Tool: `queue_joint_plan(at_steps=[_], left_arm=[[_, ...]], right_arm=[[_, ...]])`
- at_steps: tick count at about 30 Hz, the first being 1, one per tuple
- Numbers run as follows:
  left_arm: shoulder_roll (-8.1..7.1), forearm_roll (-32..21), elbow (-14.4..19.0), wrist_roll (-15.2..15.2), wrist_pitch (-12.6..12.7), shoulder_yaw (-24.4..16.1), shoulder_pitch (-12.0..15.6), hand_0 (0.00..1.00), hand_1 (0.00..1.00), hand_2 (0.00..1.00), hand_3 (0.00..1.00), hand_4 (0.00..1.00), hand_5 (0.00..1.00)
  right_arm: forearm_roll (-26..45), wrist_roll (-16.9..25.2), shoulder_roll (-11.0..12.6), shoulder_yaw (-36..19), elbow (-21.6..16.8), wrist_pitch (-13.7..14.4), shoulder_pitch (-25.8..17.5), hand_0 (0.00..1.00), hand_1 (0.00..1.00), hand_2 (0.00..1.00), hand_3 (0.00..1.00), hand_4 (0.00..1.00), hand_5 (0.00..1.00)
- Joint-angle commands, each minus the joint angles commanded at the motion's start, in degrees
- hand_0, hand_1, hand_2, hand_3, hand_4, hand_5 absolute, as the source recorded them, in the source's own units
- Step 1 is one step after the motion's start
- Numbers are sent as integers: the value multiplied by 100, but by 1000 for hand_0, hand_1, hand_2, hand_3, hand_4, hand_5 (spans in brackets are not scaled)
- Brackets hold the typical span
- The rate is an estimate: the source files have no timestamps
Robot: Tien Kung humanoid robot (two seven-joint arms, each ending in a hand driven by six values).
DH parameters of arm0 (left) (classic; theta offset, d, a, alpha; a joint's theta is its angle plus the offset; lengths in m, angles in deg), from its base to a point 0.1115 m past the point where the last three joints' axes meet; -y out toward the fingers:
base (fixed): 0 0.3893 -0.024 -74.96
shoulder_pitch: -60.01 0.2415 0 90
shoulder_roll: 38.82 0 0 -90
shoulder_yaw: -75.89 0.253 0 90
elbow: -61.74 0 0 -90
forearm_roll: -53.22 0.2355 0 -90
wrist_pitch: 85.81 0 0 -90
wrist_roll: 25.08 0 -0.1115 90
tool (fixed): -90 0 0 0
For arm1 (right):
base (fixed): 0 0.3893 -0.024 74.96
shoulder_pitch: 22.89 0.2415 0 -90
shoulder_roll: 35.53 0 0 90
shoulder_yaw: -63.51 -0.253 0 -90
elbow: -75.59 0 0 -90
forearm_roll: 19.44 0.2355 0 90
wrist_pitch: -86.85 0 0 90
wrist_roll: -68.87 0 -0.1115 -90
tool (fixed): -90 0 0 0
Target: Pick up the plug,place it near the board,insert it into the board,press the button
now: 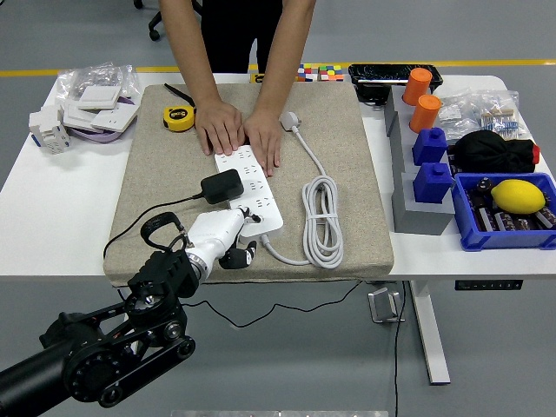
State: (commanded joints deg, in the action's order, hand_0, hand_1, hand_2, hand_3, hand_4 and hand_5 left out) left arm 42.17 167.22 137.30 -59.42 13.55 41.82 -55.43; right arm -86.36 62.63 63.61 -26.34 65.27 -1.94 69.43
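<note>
while the black plug (221,185) already sits on the white power strip (250,189), apparently seated in a socket near its front half, its thin black cable (143,224) loops back over the beige mat (252,174). the left hand (228,239), white-shelled with dark fingertips, rests at the strip's near end with fingers curled down and holding nothing. a person's hands (239,130) press flat on the strip's far end, steadying it. pressing the button looks like the step in hand; the next move calls for one fingertip placed squarely on the switch, which is hidden under the hand.
</note>
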Motion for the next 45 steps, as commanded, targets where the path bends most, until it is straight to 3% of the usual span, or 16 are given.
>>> queue_joint_plan(at_steps=[10,19,21,22,25,27,28,33,34,39,40,45], left_arm=[[-39,122,113,-14,-6,-10,-14,153,37,149,766,513,159],[-122,513,712,-109,-109,-273,41,154,38,150,761,521,140],[-122,589,862,-36,-20,-382,82,154,38,150,761,521,140],[-118,602,908,9,37,-425,101,164,47,157,770,597,130],[-87,432,1040,342,434,-624,183,164,47,157,770,597,130],[-81,420,1065,465,611,-710,219,164,47,157,770,597,130],[-81,431,1065,484,643,-736,231,175,74,206,796,630,125],[-69,369,992,720,945,-811,342,175,74,206,796,630,125],[-66,309,977,787,984,-818,363,295,266,378,833,818,211],[-64,-49,936,1095,1120,-856,412,295,266,378,833,818,211],[-63,-99,933,1139,1139,-864,415,818,834,805,998,927,306],[-66,-263,929,1369,1295,-922,414,818,834,805,998,927,306]], right_arm=[[10,-4,-8,-7,0,8,5,998,926,871,903,998,998],[24,-4,-19,-16,0,14,24,998,926,869,903,998,998],[30,-1,-22,-17,0,15,27,998,926,869,903,998,998],[34,0,-23,-14,0,15,26,998,926,869,903,998,998],[34,-2,-31,-20,0,17,17,998,926,869,903,998,998],[36,-3,-35,-24,0,19,8,998,926,869,903,998,998],[33,-5,-35,-30,0,20,7,998,926,869,903,998,998],[54,2,-42,-15,0,9,11,998,926,869,903,998,998],[60,2,-44,-11,0,8,11,998,926,869,903,998,998],[74,2,-50,-2,0,6,7,998,926,869,903,998,998],[73,2,-51,-4,0,7,7,998,925,869,903,998,998],[56,0,-44,3,0,-2,14,998,925,869,903,998,998]])
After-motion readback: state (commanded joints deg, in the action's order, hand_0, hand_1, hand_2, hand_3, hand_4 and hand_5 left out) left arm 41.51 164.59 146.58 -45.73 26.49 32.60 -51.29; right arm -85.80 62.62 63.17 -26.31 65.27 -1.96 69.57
